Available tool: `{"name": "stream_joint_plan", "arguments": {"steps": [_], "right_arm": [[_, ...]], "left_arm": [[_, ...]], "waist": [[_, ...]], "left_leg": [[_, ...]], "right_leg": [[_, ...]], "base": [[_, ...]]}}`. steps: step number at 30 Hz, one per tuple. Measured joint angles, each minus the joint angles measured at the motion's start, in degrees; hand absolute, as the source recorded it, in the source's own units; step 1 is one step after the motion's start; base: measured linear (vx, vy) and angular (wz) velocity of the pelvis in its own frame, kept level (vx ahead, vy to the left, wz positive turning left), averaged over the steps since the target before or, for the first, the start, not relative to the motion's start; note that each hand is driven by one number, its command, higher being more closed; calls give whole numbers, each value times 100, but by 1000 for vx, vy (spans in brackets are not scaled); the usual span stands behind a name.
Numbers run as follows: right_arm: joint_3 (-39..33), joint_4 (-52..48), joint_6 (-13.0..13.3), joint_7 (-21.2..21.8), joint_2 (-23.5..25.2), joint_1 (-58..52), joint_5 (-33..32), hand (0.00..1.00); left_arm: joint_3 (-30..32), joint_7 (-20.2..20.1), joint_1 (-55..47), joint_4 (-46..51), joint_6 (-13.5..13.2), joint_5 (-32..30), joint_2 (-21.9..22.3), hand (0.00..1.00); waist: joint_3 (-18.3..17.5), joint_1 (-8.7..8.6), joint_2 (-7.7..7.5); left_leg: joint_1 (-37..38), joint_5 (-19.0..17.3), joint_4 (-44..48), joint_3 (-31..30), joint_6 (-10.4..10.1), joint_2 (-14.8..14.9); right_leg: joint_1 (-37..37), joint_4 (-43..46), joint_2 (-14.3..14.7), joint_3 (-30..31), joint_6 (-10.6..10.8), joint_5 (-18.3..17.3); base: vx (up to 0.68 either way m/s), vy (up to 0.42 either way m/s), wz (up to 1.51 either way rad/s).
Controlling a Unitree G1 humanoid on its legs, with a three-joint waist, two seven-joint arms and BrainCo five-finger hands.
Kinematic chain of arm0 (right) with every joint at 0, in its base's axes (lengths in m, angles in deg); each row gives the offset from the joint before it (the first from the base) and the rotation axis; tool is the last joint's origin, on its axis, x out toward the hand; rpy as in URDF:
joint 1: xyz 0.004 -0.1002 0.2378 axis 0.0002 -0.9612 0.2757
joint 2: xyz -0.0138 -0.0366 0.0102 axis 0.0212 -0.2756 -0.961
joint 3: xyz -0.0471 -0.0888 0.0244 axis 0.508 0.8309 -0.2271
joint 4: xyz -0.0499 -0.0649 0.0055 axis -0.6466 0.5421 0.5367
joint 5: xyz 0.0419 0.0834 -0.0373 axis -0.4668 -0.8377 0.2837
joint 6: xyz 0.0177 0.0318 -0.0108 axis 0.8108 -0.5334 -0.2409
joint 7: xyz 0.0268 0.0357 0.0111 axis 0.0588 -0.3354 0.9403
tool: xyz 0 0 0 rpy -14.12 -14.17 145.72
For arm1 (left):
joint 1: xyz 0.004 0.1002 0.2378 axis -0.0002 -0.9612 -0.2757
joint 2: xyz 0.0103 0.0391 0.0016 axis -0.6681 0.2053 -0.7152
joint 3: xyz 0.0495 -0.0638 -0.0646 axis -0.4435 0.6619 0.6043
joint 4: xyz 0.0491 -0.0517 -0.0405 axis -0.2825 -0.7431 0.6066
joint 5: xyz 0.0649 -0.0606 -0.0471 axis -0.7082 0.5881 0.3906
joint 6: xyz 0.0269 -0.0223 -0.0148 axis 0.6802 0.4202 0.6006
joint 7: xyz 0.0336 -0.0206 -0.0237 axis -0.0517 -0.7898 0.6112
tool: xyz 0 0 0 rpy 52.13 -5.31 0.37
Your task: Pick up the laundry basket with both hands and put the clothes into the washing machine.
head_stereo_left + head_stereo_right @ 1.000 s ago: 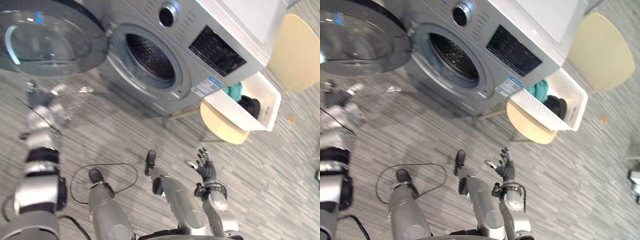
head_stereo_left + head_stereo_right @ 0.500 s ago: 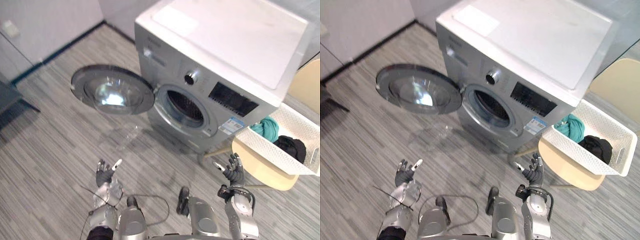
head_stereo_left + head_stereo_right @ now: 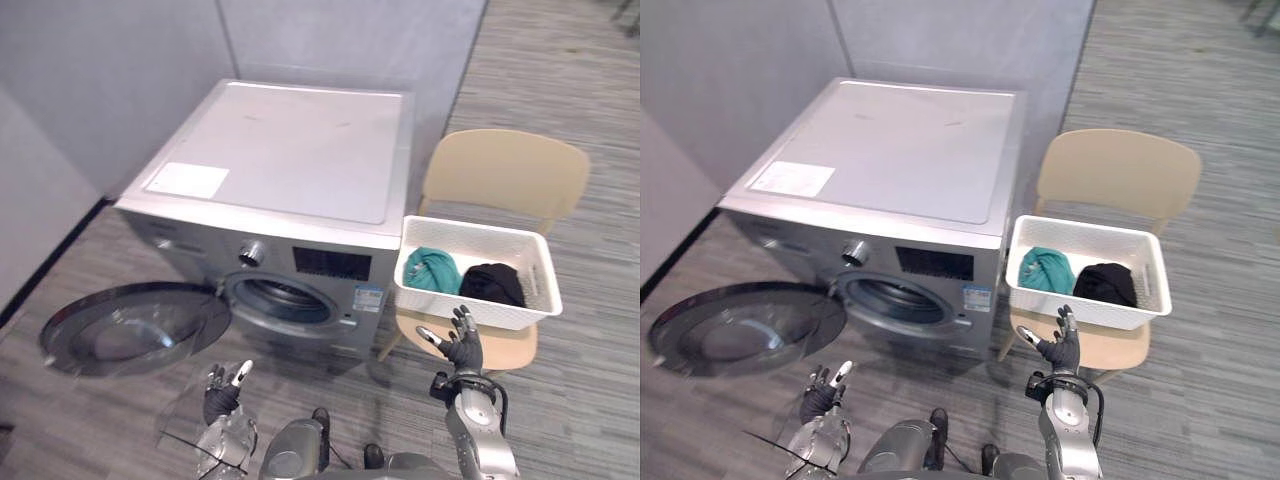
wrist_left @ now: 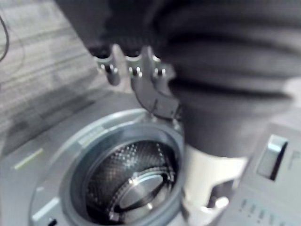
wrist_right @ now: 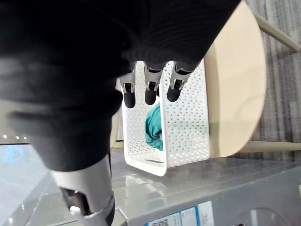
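- The basket (image 3: 1120,313) is a white, perforated, open-topped box that stands on the seat of a tan chair (image 3: 505,172), just beside the washer's right side.
- Two clothes lie in the basket. A bunched teal cloth (image 3: 432,268) is at the end nearer the washer, and a black cloth (image 3: 492,283) is beside it toward the other end. Both sit low, below the rim.
- In the right wrist view the teal cloth (image 5: 153,127) shows through and above the basket's holed wall (image 5: 186,127), with the chair seat (image 5: 235,84) under it.
- The washer (image 3: 290,150) is a silver front loader against the grey wall. Its round door (image 3: 130,325) is swung wide open to the robot's left, low over the floor (image 3: 580,400).
- The drum (image 3: 285,300) is open to view. In the left wrist view its perforated metal wall and back hub (image 4: 131,183) show inside the grey door ring.
- The right hand (image 3: 462,345) is raised in front of the basket's near wall with its fingers straight and spread and the thumb out. It holds nothing and is apart from the basket.
- The left hand (image 3: 222,395) is low in front of the washer, between the door and the drum. Its fingers are relaxed, its thumb is out, and it grips nothing.
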Motion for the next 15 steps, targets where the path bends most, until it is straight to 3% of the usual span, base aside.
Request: {"name": "stream_joint_plan", "arguments": {"steps": [2, 5, 7, 8, 11, 14, 15], "right_arm": [[7, -308, -3, 11, 129, -184, 6, 0], [157, -812, 10, 73, 192, -556, 11, 0], [311, -797, 4, 173, 230, -531, 17, 0], [321, -718, -2, 187, 229, -536, 36, 0], [286, -564, -71, 207, 227, -575, 70, 0], [97, -596, -86, 269, 238, -595, 118, 0], [37, -627, -89, 270, 243, -595, 118, 0]], "left_arm": [[19, -4, 8, 97, 6, -5, -1, 0], [-148, -24, 32, 367, 9, -15, 3, 0], [-205, -19, -28, 389, 22, -19, -10, 0], [-218, -6, -54, 388, 47, -16, 4, 0], [-236, -4, -46, 387, 47, -14, -2, 0], [-244, -19, 98, 294, 45, -15, -31, 0], [-243, -19, 105, 246, 46, -14, -31, 0]], "waist": [[-97, -74, -142], [-138, -4, -361], [-140, 39, -383], [-121, 13, -343], [-99, -23, -128], [-203, -29, -281], [-222, -29, -315]], "left_leg": [[69, -58, -82, 61, 58, -100], [351, -381, -93, 432, 118, -291], [475, -600, 40, 779, 189, -267], [619, -733, 128, 918, 207, -191], [766, -932, 284, 961, 69, 179], [744, -952, 286, 815, -116, 383], [727, -952, 284, 803, -160, 411]], "right_leg": [[-30, 195, -121, -35, 84, -209], [-369, 1211, -515, -242, 424, -815], [-1081, 2690, -871, -898, 1025, -1014], [-1369, 3408, -1350, -1503, 940, -1074], [-1431, 3566, -2087, -2076, 597, -1089], [-1404, 2710, -2703, -1942, 562, -783], [-1395, 2470, -2765, -1845, 578, -672]], "base": [[220, 84, -30], [155, 102, -50], [114, 60, -86], [120, 27, -61], [145, -43, -31], [202, -226, 8], [181, -351, 7]]}}
